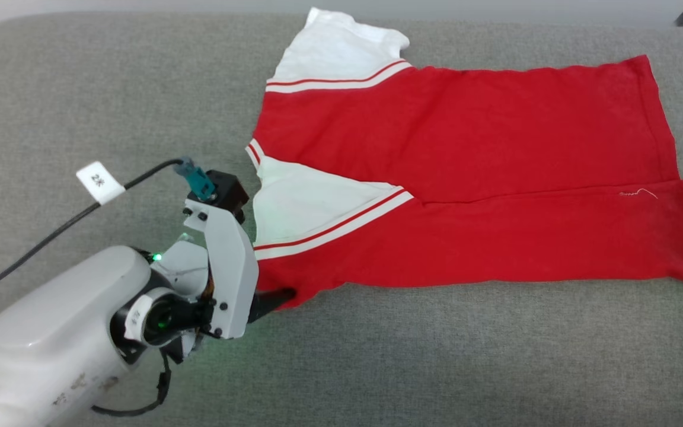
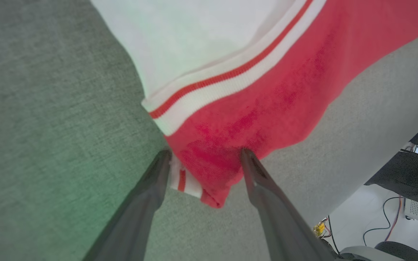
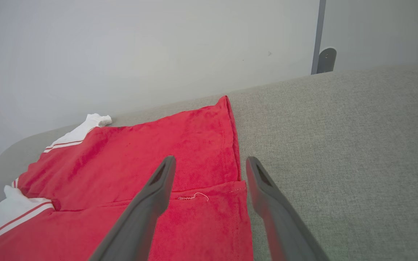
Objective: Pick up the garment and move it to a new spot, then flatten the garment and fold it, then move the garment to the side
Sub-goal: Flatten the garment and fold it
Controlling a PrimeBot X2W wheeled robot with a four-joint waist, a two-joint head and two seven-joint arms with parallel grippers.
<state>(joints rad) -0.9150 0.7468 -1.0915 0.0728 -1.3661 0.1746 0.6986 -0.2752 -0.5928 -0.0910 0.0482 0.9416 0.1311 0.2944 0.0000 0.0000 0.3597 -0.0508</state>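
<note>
The garment [image 1: 466, 178], a red jersey with white panels and red-and-white striped trim, lies flat and folded lengthwise on a grey padded surface [image 1: 110, 77]. One red half is laid beside the other, and both white sleeve panels sit at its left end.

The left gripper [image 2: 205, 154] is at the garment's near left corner with its jaws spread wide. Its two dark fingers [image 2: 140, 203] straddle that corner, one at the striped edge and the other at the red hem. The cloth between them is not pinched.

The right gripper [image 3: 210, 159] hangs short of the garment's opposite end, also spread wide and holding nothing. A loose white thread [image 3: 194, 197] lies on the cloth beyond its fingers. A black cable with a white tag [image 1: 99, 182] runs left of the garment.
</note>
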